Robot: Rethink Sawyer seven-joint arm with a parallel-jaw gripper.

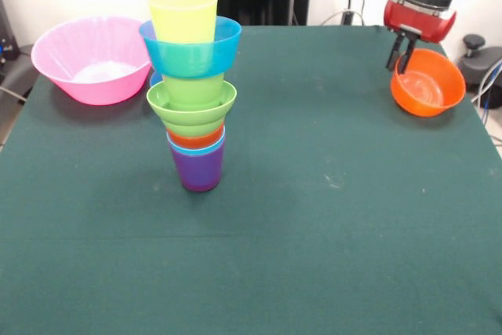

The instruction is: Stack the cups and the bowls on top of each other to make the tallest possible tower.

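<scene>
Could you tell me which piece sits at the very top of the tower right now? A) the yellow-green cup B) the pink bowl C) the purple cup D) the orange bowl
A: the yellow-green cup tops the tower, standing in a blue bowl.

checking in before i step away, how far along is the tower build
Well along. Done: the tower stands upright on the purple cup, with light blue and orange rims, a green bowl, a blue bowl and the yellow-green cup on top. In hand: the gripper is at the orange bowl's rim. Left: that bowl and the large pink bowl remain off the stack.
</scene>
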